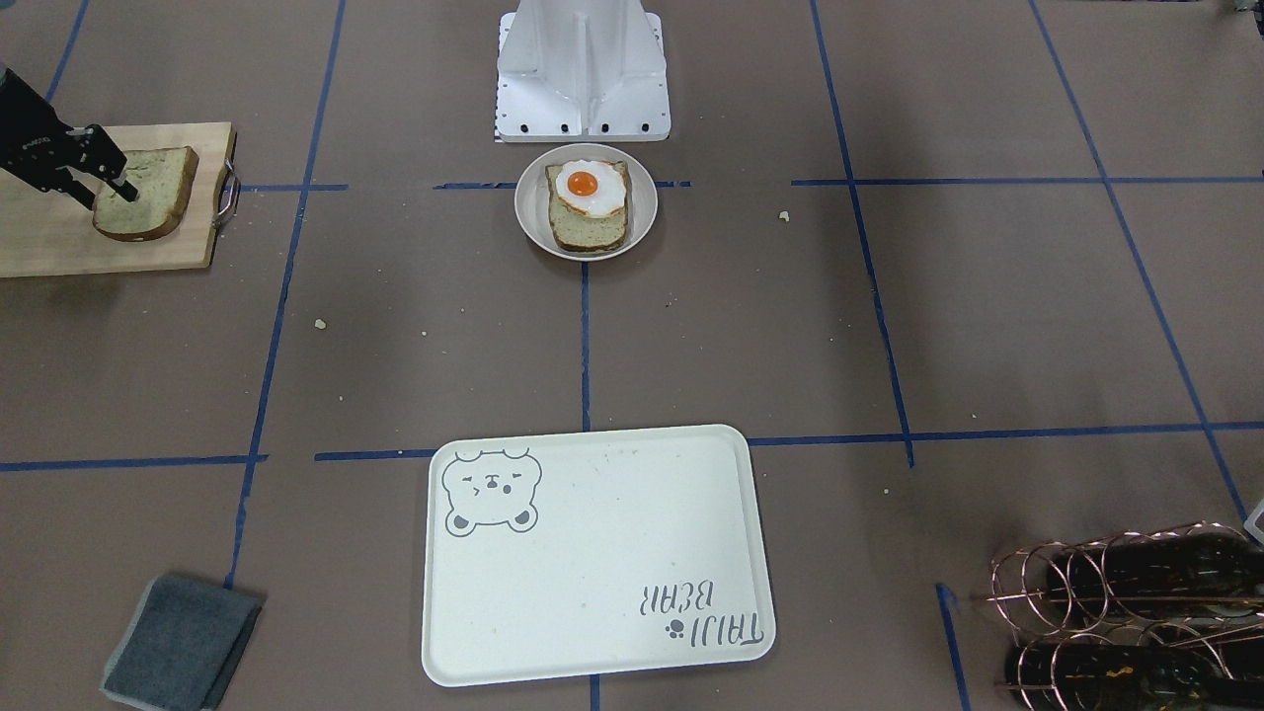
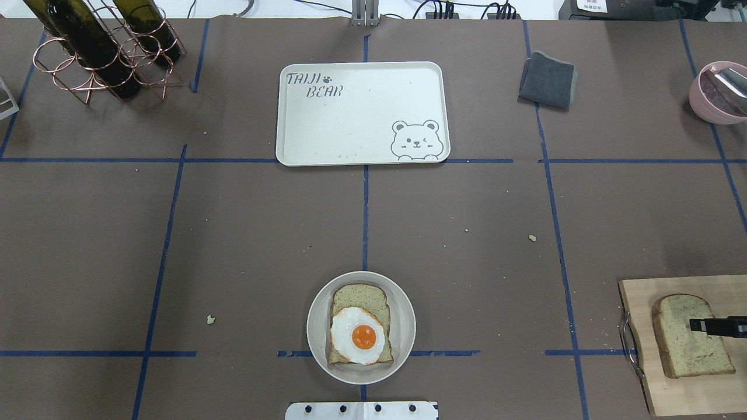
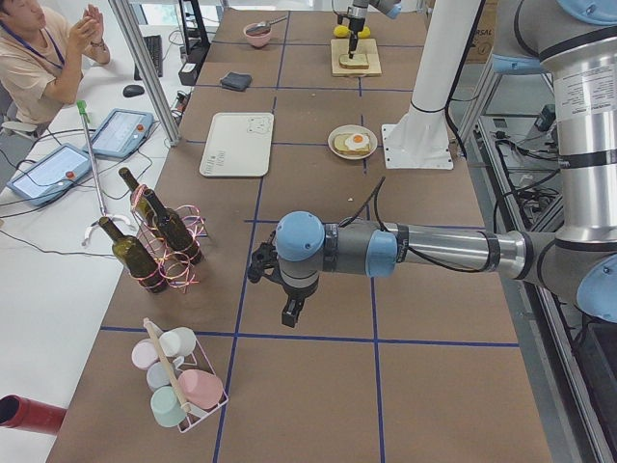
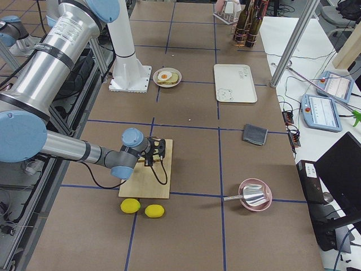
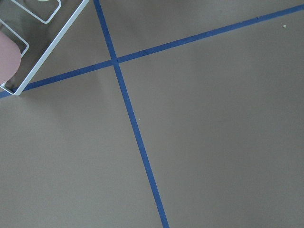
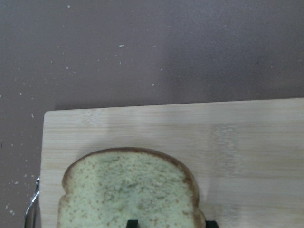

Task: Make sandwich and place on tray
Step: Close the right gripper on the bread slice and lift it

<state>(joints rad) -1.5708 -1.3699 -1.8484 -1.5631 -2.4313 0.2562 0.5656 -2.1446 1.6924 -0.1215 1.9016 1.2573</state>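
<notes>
One speckled bread slice (image 1: 583, 234) with a fried egg (image 1: 585, 186) on top lies in the round beige bowl (image 1: 640, 222) near the robot base; the overhead view shows the bowl (image 2: 318, 344) and egg (image 2: 359, 336) too. The second slice (image 2: 688, 347) lies flat on the wooden cutting board (image 2: 700, 396). My right gripper (image 1: 120, 188) is open at this slice (image 6: 128, 190), one fingertip over the bread, the other beside its crust. The cream bear tray (image 2: 350, 116) lies empty. My left gripper (image 3: 289, 313) hovers over bare table far away; it is open.
A grey cloth (image 2: 547, 80) lies beside the tray. A copper wine rack with bottles (image 2: 99, 49) and a pink bowl (image 2: 718, 93) stand at the far corners. A wire rack of cups (image 3: 178, 381) stands near my left gripper. Two lemons (image 4: 141, 208) lie by the board.
</notes>
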